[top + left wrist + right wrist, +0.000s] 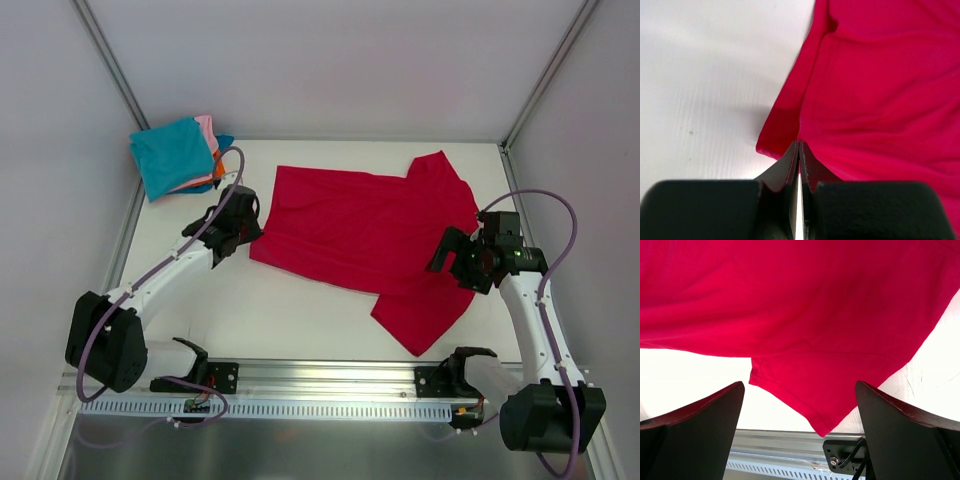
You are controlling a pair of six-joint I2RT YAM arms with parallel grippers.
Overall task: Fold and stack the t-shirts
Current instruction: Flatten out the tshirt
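Black fingertips (799,162) of the left gripper (243,222) are being pressed together at the bottom of the left wrist view, nothing visibly caught between them; only a thin pale slit is being shown where they meet. Just beyond their tips, the folded edge of the red t-shirt (372,235) is lying on the white table (290,315). From above, this gripper is being held at the shirt's left edge, close to the cloth.

On the other side, the right gripper (449,254) is being kept wide apart over the shirt's right portion, its two dark fingers (695,427) framing a pointed sleeve that is reaching toward the metal rail (330,372) at the near table edge. Whether the fingers are touching the cloth cannot be told.

The red shirt is being spread mostly flat across the middle of the table, between both grippers. At the far left corner, a stack of folded t-shirts (178,157) is resting, teal on top with pink, orange and blue edges showing beneath, near the left gripper but apart from it.
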